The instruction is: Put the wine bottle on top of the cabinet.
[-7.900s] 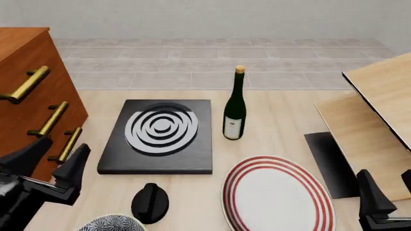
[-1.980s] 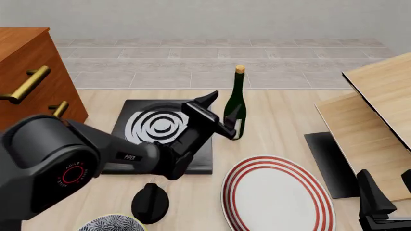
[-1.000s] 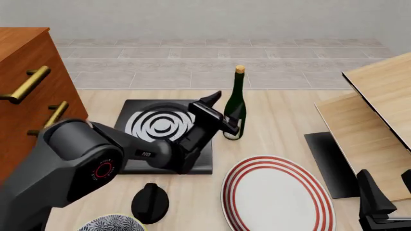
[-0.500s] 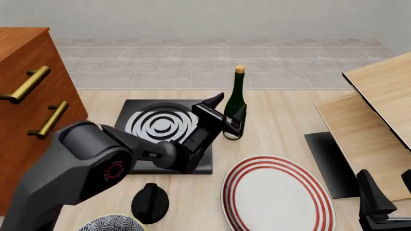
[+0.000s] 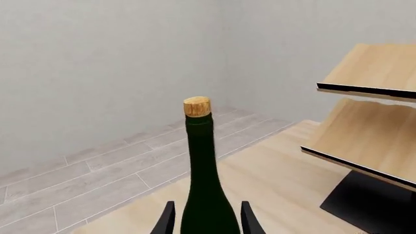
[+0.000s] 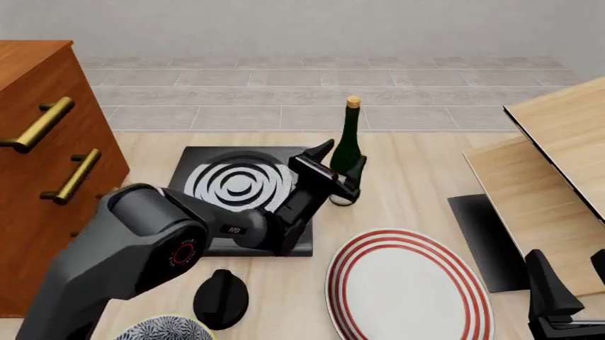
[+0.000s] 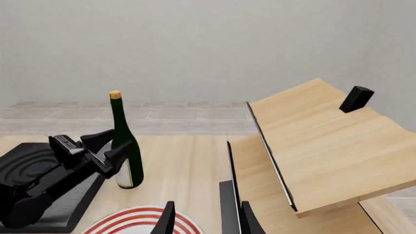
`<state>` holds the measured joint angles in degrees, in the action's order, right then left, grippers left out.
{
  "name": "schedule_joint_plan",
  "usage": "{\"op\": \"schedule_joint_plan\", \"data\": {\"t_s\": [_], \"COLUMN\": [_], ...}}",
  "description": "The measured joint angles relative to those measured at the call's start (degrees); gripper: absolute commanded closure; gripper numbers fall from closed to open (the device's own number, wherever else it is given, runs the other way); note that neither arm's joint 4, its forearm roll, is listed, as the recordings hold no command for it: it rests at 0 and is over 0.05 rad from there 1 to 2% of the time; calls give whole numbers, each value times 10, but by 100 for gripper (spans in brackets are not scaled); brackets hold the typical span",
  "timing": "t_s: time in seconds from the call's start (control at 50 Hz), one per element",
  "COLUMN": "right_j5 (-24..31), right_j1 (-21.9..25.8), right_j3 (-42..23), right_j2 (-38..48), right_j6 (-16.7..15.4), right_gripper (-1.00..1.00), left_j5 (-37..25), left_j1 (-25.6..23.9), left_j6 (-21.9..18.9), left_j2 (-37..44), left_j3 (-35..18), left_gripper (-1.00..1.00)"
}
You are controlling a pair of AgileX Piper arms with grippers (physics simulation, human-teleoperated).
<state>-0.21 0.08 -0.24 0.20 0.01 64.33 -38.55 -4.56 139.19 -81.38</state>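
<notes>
Left pincer (image 6: 338, 170) spread, 1 finger on each side of the wine bottle (image 6: 347, 157), not clamped. Bottle upright on the surface (image 6: 416, 170) beside the black pad (image 6: 189, 234). Right pincer (image 7: 204, 219) spread, holding nothing.

Light wood table (image 6: 416, 170), black ringed slab (image 6: 203, 212), wine bottle (image 6: 348, 159), striped plate (image 6: 409, 287), black knob (image 6: 220, 297)

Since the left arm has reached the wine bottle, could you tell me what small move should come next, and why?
Probably close the left gripper: its fingers flank the wine bottle on both sides, apparently not yet clamped, and the bottle stands upright on the table, far from the cabinet.
</notes>
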Motion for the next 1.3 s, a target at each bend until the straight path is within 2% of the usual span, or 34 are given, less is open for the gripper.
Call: {"op": "schedule_joint_plan", "data": {"t_s": [0.36,0.38,0.58,0.82,1.3], "right_j5": [1,1,1,1,-1], "right_j1": [0,1,1,0,0], "right_j3": [-1,-1,-1,0,1], "right_j2": [0,0,0,0,0], "right_j6": [0,0,0,0,0], "right_gripper": [-100,-100,-100,-100,-100], "left_j5": [-12,-12,-7,7,39], "left_j1": [1,1,3,4,-6], "left_j6": [7,8,20,28,34], "left_j2": [28,29,31,24,-70], "left_j3": [-39,-40,-45,-27,67], "left_gripper": [-100,100,100,100,100]}}
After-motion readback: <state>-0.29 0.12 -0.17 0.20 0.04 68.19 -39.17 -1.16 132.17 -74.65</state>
